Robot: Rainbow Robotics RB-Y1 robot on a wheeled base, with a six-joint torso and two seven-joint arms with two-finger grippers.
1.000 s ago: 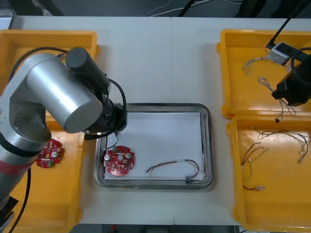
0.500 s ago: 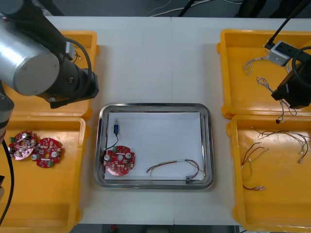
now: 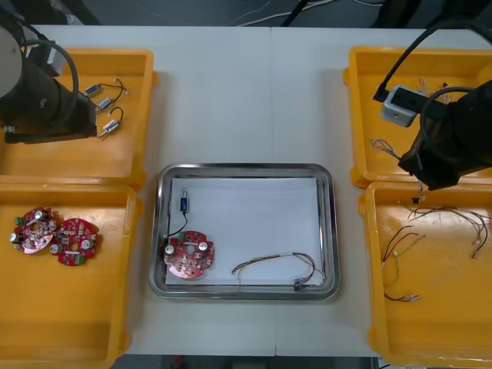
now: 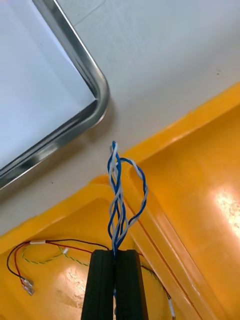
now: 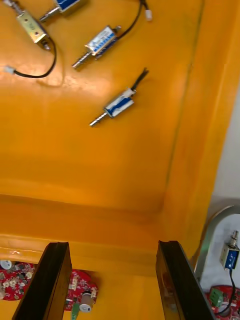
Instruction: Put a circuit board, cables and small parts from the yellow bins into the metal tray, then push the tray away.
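From where I stand, the right gripper [image 4: 115, 254] is pinched tight on a twisted blue and white cable [image 4: 119, 200]. The strand sticks out past its fingertips above the ridge where the far right bin [image 3: 369, 100] meets the near right bin [image 3: 438, 323], not far from a corner of the metal tray [image 3: 244, 167]. The left gripper [image 5: 112, 245] hangs with its fingers spread wide and nothing between them, over the far left bin [image 3: 69, 161], where several small metal parts [image 3: 110, 127] lie loose. In the tray (white inside) sit a red circuit board [image 3: 188, 256], one small metal part [image 3: 184, 204] just beyond it, and a thin cable [image 3: 280, 265] near the front edge. Two more boards [image 3: 75, 241] rest side by side in the near left bin [image 3: 69, 323]
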